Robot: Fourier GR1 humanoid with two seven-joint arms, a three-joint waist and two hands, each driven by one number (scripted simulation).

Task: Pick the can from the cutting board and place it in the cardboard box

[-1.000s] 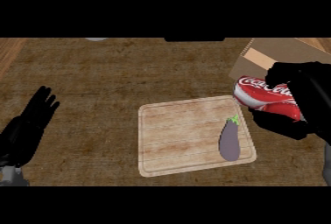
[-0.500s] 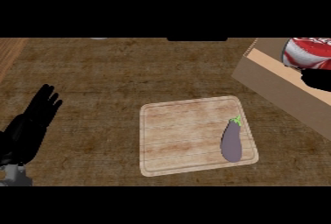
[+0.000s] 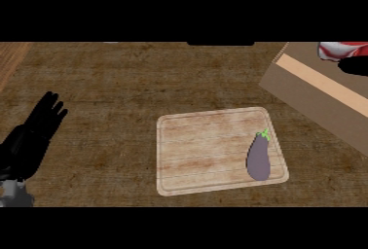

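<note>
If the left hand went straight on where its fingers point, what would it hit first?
Likely nothing: the left hand points away over bare counter, well left of the cutting board.

Dark brown grainy counter top [image 3: 108, 97], lighter wood strip [image 3: 10, 63] far left.

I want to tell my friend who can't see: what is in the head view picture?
A red and white can shows at the cardboard box in the upper right corner, with part of the black right hand just beside it. On the brown counter, a wooden cutting board holds only a purple eggplant, and the left hand rests open at the left edge.
</note>
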